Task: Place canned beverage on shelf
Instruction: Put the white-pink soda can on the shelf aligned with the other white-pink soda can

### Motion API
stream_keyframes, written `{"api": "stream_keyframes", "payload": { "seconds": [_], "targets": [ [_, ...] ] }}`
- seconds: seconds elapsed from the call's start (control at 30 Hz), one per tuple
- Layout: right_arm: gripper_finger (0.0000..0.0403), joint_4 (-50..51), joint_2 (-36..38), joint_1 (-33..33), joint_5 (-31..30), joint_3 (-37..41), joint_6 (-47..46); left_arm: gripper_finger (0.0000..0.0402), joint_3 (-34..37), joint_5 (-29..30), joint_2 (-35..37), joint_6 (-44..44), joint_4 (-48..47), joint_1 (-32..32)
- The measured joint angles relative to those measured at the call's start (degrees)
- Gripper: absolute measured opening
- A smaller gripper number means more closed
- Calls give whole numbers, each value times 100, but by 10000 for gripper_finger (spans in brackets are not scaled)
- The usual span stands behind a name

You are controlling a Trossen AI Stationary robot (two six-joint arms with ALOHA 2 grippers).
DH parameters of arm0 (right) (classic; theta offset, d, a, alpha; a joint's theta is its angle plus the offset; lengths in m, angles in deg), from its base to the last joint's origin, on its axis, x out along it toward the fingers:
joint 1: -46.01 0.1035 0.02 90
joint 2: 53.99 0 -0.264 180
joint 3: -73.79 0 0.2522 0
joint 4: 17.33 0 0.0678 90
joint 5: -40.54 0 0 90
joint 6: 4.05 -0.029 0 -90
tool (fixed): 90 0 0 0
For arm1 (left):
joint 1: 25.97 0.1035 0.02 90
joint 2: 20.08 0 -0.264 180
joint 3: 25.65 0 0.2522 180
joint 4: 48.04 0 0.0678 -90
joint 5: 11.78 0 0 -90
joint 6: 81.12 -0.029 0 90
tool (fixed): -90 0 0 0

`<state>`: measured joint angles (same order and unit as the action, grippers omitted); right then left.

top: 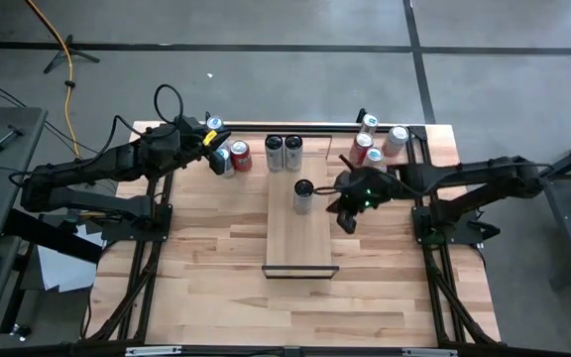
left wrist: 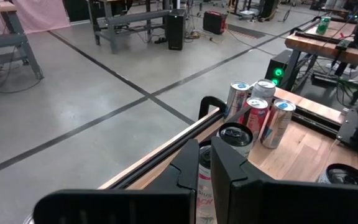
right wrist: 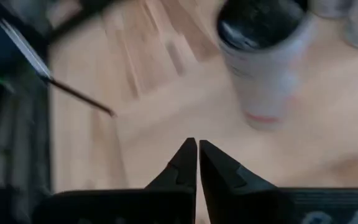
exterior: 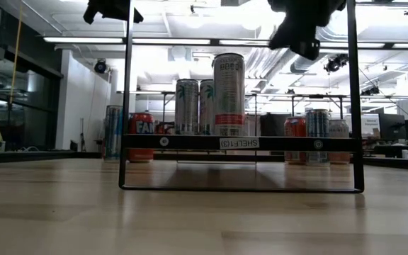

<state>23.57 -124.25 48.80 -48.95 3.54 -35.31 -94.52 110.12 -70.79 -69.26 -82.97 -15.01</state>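
The shelf (top: 300, 243) is a pale plank in a thin dark frame at mid-table. Three tall cans stand upright on it: two at its far end (top: 274, 154) (top: 293, 154), and one with a dark top (top: 303, 196) nearer the middle, also in the low view (exterior: 229, 94). My right gripper (top: 346, 220) hovers just right of that can, above the shelf's right edge. It is shut and empty, and in its wrist view (right wrist: 197, 149) the can (right wrist: 263, 56) stands ahead of the fingers. My left gripper (top: 219, 149) is shut and waits above the cans at the far left.
Loose cans stand on the tabletop at the far left (top: 240, 156) and in a cluster at the far right (top: 375, 144). The shelf's dark frame posts (exterior: 127, 92) (exterior: 350, 92) rise at its near end. The near half of the plank (top: 300, 253) and the near tabletop (top: 216, 288) are bare wood.
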Motion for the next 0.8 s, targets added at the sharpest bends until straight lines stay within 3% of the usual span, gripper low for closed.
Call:
{"api": "stream_keyframes", "payload": {
  "seconds": [0.27,0.53,0.8],
  "targets": [
    [0,-1823,-760,471,-1017,374,-1190,0,0,0,0,-2,-1,-2],
    [0,-2381,-1527,492,-1605,82,-1699,0,0,-7,0,-2,-4,-1],
    [0,-2449,-1632,492,-2373,63,-2137,0,0,-262,0,-2,-27,-2]
  ]
}}
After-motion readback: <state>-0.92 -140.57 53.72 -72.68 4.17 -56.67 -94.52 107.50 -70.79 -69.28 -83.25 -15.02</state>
